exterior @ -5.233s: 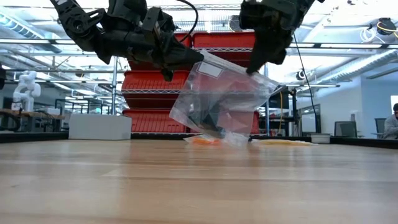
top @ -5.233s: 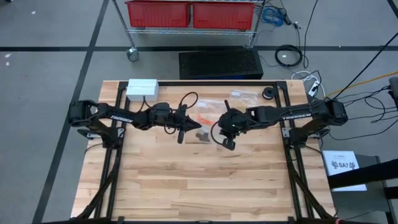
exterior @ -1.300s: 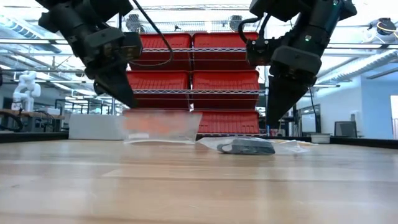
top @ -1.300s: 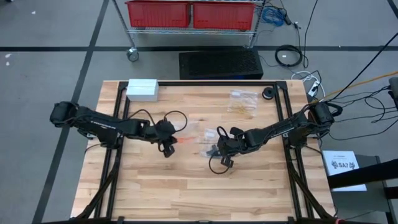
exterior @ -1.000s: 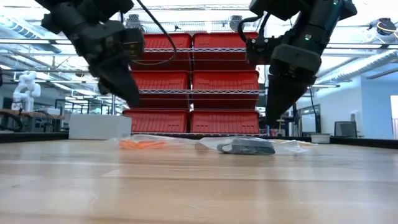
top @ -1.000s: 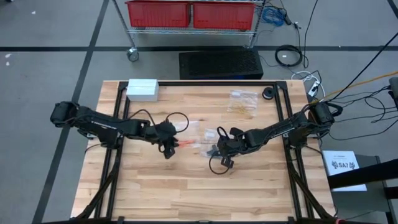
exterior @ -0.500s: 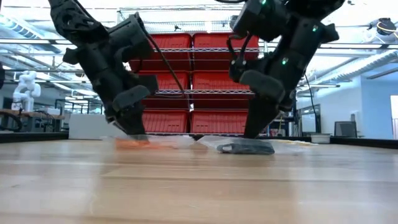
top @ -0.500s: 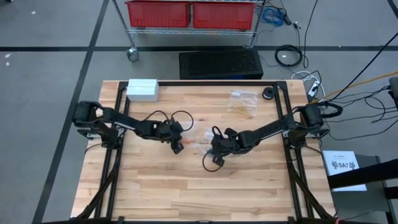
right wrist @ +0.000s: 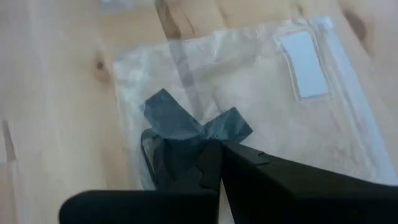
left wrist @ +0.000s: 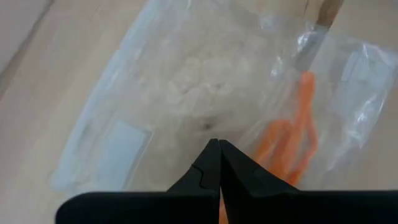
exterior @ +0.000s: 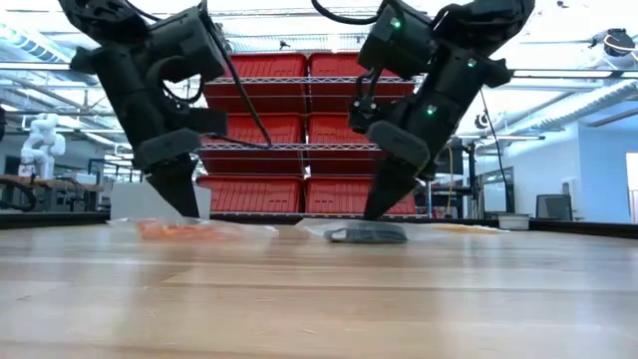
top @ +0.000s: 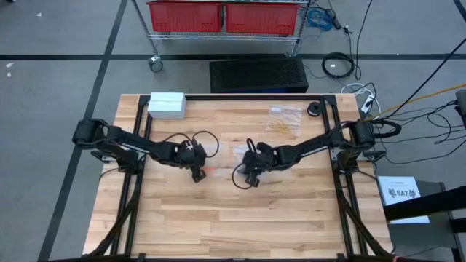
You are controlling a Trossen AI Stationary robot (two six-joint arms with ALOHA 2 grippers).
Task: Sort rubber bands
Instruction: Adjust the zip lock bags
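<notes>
Two clear plastic bags lie flat on the wooden table. One bag (left wrist: 186,87) holds orange-red rubber bands (left wrist: 297,134), also seen low down (exterior: 174,229). My left gripper (top: 196,174) (exterior: 186,211) is shut with its tips (left wrist: 217,145) on this bag. The other bag (right wrist: 267,118) holds a dark clump of black rubber bands (right wrist: 174,137) (exterior: 367,234). My right gripper (top: 248,177) (exterior: 374,213) is shut with its tips (right wrist: 217,147) at that clump. A third bag with tan-yellow bands (top: 284,121) lies by the far right edge. My left gripper has its shut fingertips on the clear film near the bag's middle (left wrist: 208,127), beside the orange bands. It comes from above, slanting down. The bag lies on the table; how many layers the fingers hold, I cannot tell. My right gripper pinches the film of the second bag at the black clump (right wrist: 199,138), where the plastic puckers. It comes slanting down from above and the table's right. The bag rests on the table.
A white box (top: 166,104) sits at the far left corner, and a small black round part (top: 314,109) at the far right. Cables loop from both wrists over the table. The near half of the table (top: 240,225) is bare wood. Red bins stand on a rack beyond.
Both grippers have come down onto their bags. The left one went right, then back toward the table's left, and the orange-band bag slid left with it. The right gripper moved toward the left, and the bag of black bands slid left along the table.
</notes>
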